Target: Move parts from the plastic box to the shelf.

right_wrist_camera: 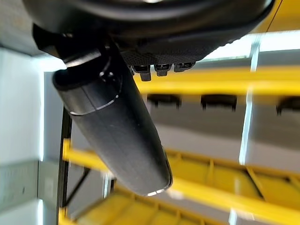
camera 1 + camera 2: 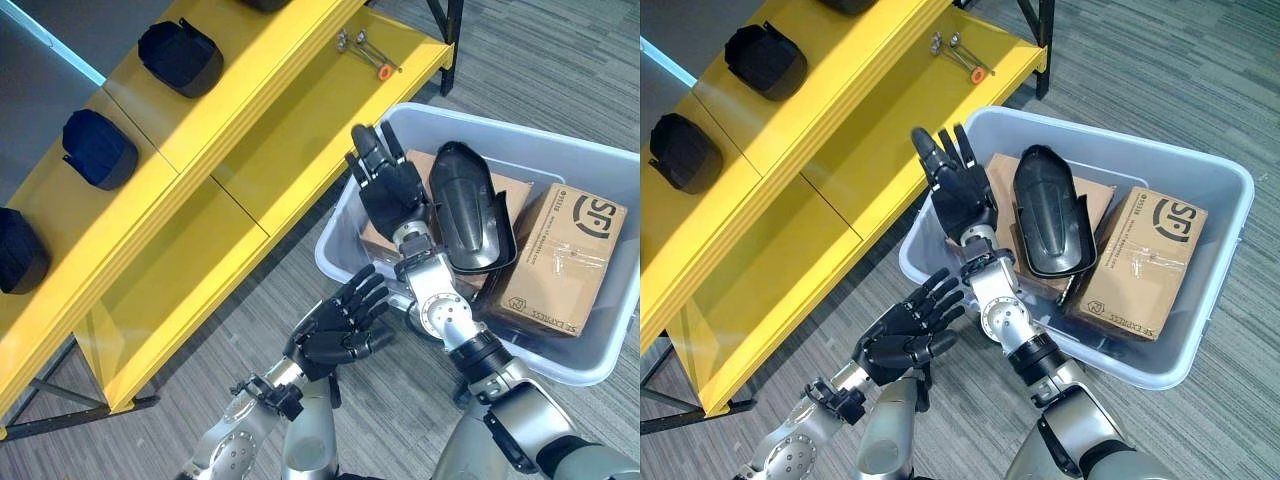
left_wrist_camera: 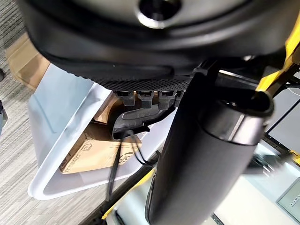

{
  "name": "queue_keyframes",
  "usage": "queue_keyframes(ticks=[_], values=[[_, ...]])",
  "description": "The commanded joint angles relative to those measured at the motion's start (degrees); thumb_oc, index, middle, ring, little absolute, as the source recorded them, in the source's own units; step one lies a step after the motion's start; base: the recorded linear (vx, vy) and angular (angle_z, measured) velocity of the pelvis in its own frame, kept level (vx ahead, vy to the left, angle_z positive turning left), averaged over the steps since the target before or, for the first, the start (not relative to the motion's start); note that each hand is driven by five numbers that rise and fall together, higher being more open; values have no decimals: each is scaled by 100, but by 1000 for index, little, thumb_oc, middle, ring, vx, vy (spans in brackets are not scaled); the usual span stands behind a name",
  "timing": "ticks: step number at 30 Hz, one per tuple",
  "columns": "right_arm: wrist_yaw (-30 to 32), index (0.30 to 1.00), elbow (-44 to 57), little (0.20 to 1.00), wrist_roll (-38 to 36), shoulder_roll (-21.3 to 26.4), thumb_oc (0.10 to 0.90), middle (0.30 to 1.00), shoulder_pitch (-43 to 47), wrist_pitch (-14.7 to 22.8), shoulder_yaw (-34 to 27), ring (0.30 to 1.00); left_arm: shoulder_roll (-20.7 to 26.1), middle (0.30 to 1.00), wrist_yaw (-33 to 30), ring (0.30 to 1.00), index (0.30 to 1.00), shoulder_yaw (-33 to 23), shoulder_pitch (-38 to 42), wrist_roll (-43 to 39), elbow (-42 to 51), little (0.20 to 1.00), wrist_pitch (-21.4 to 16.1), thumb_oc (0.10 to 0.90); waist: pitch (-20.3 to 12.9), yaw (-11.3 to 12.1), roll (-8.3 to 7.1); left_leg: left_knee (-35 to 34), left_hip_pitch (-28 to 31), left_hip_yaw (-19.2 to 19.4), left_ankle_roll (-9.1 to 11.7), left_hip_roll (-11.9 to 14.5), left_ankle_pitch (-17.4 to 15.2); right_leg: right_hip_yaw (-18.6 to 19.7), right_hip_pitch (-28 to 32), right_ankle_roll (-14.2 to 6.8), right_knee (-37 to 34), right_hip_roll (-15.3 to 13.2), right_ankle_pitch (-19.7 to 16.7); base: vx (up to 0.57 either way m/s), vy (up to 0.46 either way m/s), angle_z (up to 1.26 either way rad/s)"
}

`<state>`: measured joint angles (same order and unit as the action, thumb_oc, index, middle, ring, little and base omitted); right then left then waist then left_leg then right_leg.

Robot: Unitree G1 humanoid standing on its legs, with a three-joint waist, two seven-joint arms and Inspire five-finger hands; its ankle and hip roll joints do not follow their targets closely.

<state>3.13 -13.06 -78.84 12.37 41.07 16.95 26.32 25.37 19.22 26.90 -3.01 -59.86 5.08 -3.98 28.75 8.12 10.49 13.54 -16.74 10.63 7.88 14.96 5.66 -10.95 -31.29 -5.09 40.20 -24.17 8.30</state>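
Note:
A grey plastic box [image 2: 585,160] stands on the floor at the right, beside the yellow shelf [image 2: 250,110]. Inside it a long black curved part [image 2: 470,205] lies on cardboard boxes [image 2: 565,260]. My right hand [image 2: 385,185] hovers open over the box's left rim, fingers straight and pointing toward the shelf, just left of the black part and not touching it. My left hand [image 2: 340,325] is open with relaxed fingers, low in front of the box's near left corner, holding nothing. Four black parts [image 2: 180,55] sit on the shelf's upper tier.
Metal tools with an orange tip [image 2: 365,50] lie on the lower shelf board near its far end. The lower board [image 2: 190,270] is otherwise bare. Grey carpet [image 2: 260,330] runs between shelf and box. A black shelf leg [image 2: 450,40] stands behind the box.

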Motion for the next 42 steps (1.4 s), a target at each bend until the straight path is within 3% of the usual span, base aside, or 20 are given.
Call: queue_keyframes(ticks=[1, 3, 4, 5, 7, 10, 11, 12, 13, 14, 15, 17, 19, 20, 22, 24, 25, 28, 34, 42], values=[[689, 1000, 960, 1000, 2393, -242, 900, 1000, 1012, 172, -32, 1000, 177, 1000, 208, 1000, 1000, 60, 110, 38, 1196, 1000, -357, 900, 105, 69, -200, 520, 218, -26, -215, -30, -589, -290, 813, -162, -464, 158, -92, 0, 0, 0], [1047, 1000, 1233, 1000, 3402, -133, 900, 1000, 972, -1, -100, 1000, 171, 1000, 172, 1000, 1000, 42, 105, 47, 1212, 1000, -386, 900, 105, 19, -228, 499, 244, -14, -222, -21, -603, -272, 836, -165, -503, 177, -105, 0, 0, 0], [1478, 1000, 1483, 1000, 4497, -15, 900, 1000, 941, -285, -158, 1000, 159, 1000, 150, 1000, 1000, 30, 110, 42, 1229, 1000, -405, 900, 105, -24, -241, 490, 253, 3, -228, -6, -613, -249, 838, -162, -530, 196, -127, -44, 24, 0], [1519, 1000, 1561, 1000, 4928, 47, 900, 1000, 969, -416, -187, 1000, 148, 1000, 147, 1000, 1000, 16, 127, 34, 1233, 1000, -414, 900, 105, -37, -233, 451, 191, 52, -277, 26, -502, -271, 779, -92, -601, 232, -255, -32, 51, -1], [1485, 1000, 2034, 1000, 6108, 415, 900, 1000, 926, -1153, -420, 1000, 132, 1000, 99, 1000, 1000, -36, 128, -29, 1206, 1000, -456, 900, 105, -172, -269, 444, 267, 122, -274, 61, -555, -190, 820, -107, -663, 267, -276, 2, 57, -6], [1203, 1000, 2156, 1000, 6490, 603, 900, 1000, 952, -1440, -512, 1000, 131, 1000, 90, 1000, 1000, -85, 140, -40, 1185, 1000, -466, 900, 105, -217, -287, 429, 307, 149, -270, 74, -569, -151, 842, -115, -700, 291, -282, 14, 24, -2], [635, 1000, 2367, 1000, 7104, 1106, 900, 1000, 899, -1755, -671, 1000, 162, 1000, 85, 1000, 1000, -190, 141, -122, 1174, 1000, -485, 900, 105, -303, -352, 451, 330, 182, -251, 118, -604, -102, 857, -133, -736, 324, -284, 19, 16, -4], [417, 1000, 2411, 1000, 7394, 1311, 900, 1000, 860, -1794, -723, 1000, 183, 1000, 120, 1000, 1000, -254, 130, -155, 1161, 1000, -478, 900, 105, -328, -380, 473, 323, 190, -243, 133, -619, -93, 860, -138, -750, 328, -288, 20, 1, -6], [216, 1000, 2457, 1000, 7873, 1655, 900, 1000, 767, -1689, -810, 1000, 222, 1000, 159, 1000, 1000, -349, 100, -167, 1146, 1000, -468, 900, 105, -359, -435, 504, 317, 200, -237, 164, -645, -82, 863, -148, -762, 338, -293, 5, -18, -7], [146, 1000, 2458, 1000, 7983, 1694, 900, 1000, 758, -1696, -818, 1000, 227, 1000, 162, 1000, 1000, -355, 98, -169, 1144, 1000, -470, 900, 105, -360, -440, 508, 317, 202, -237, 168, -648, -81, 863, -149, -763, 340, -294, 2, -43, -7], [-73, 1000, 2498, 1000, 8706, 2135, 900, 1000, 658, -1448, -890, 1000, 273, 1000, 238, 1000, 1000, -446, 57, -213, 1086, 1000, -498, 900, 105, -397, -515, 529, 314, 220, -232, 214, -671, -74, 873, -157, -796, 362, -307, 5, -47, -8], [-113, 1000, 2561, 1000, 9308, 2658, 900, 1000, 518, -1119, -1044, 1000, 324, 1000, 314, 1000, 1000, -546, 8, -250, 1044, 1000, -497, 900, 105, -443, -594, 553, 326, 244, -225, 270, -690, -76, 893, -169, -822, 382, -315, 11, -60, -6], [159, 1000, 2505, 1000, 10398, 3309, 900, 1000, 435, -738, -1211, 1000, 412, 1000, 429, 1000, 1000, -626, -50, -275, 983, 1000, -525, 900, 105, -488, -681, 606, 326, 265, -214, 336, -725, -77, 901, -181, -838, 418, -320, 10, -58, -5], [177, 1000, 2486, 1000, 10462, 3340, 900, 1000, 441, -726, -1209, 1000, 414, 1000, 435, 1000, 1000, -626, -50, -281, 980, 1000, -522, 900, 105, -488, -681, 611, 325, 265, -213, 341, -729, -78, 901, -181, -839, 421, -320, -5, -84, -14], [881, 1000, 1886, 1000, 10974, 4390, 900, 1000, 595, -505, -1185, 1000, 611, 1000, 573, 1000, 1000, -685, -161, -316, 986, 1000, -585, 900, 105, -480, -792, 652, 310, 241, -206, 413, -761, -128, 950, -186, -899, 482, -304, -19, -125, -12], [1117, 1000, 1586, 1000, 11345, 4749, 900, 1000, 677, -433, -1149, 1000, 697, 1000, 612, 1000, 1000, -726, -214, -352, 1018, 1000, -593, 900, 105, -470, -828, 683, 282, 213, -206, 441, -784, -150, 951, -189, -903, 507, -290, -13, -111, -6], [1486, 1000, 1145, 1000, 11511, 5260, 900, 1000, 774, -348, -1038, 1000, 818, 1000, 675, 1000, 1000, -824, -286, -393, 1075, 1000, -555, 900, 105, -431, -880, 703, 238, 161, -204, 463, -791, -177, 949, -196, -910, 540, -278, -15, -139, -10], [1746, 1000, 550, 1000, 12189, 5967, 900, 1000, 1077, -162, -503, 1000, 972, 1000, 808, 1000, 1000, -960, -367, -429, 1090, 1000, -496, 900, 105, -354, -944, 735, 148, 91, -188, 522, -782, -253, 946, -179, -914, 601, -241, 3, -122, -6], [1663, 1000, -200, 1000, 12300, 6664, 900, 1000, 1747, -255, 743, 1000, 1203, 1000, 1128, 1000, 1000, -1067, -494, -485, 955, 1000, -456, 900, 104, -243, -1034, 756, 103, -38, -103, 628, -819, -324, 911, -184, -753, 650, -51, 16, -100, 4], [1319, 1000, -787, 1000, 12682, 6470, 900, 1000, 2678, -233, 2038, 1000, 1265, 1000, 1183, 1000, 1000, -1116, -419, -425, 860, 1000, -325, 900, 105, -108, -1055, 796, -110, -133, -97, 685, -769, -426, 668, -111, -465, 640, 80, -2, -71, 5]])
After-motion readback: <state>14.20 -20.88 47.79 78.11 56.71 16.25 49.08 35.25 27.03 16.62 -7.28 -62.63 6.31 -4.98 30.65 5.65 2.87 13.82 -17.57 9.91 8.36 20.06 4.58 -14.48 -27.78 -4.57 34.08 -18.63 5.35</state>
